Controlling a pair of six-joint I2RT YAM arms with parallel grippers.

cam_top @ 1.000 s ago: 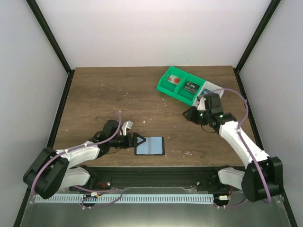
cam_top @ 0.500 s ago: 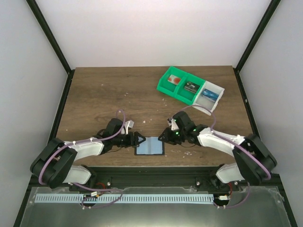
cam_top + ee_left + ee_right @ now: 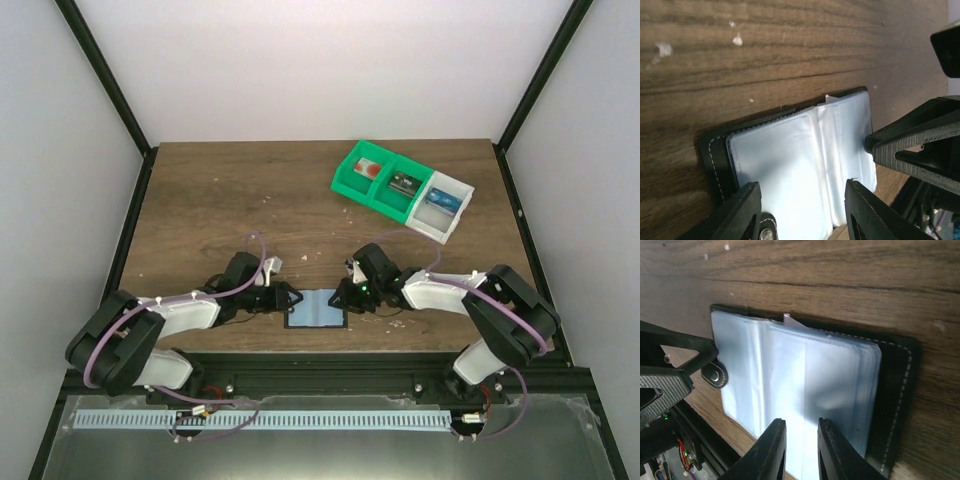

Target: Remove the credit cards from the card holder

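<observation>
The card holder (image 3: 318, 308) lies open and flat near the table's front edge, its black border framing pale blue-grey clear sleeves (image 3: 805, 375). A small pale corner (image 3: 790, 320) sticks out at its far edge. My left gripper (image 3: 289, 297) is low at the holder's left edge, its jaws open and spread over the left panel (image 3: 790, 160). My right gripper (image 3: 346, 297) has come in from the right, its jaws a narrow gap apart just above the sleeves with nothing between them. The snap tab (image 3: 715, 375) sits by the left fingertip (image 3: 670, 370). Credit cards lie in the bins.
A green bin (image 3: 352, 183) at the back right holds a red card (image 3: 370, 170) and a dark card (image 3: 403, 183). The white bin (image 3: 459, 218) joined to it holds a blue card (image 3: 444, 202). The table's black front rail runs just below the holder.
My right arm has swung from the bins down to the card holder's right edge. My left gripper has hardly moved at the holder's left edge.
</observation>
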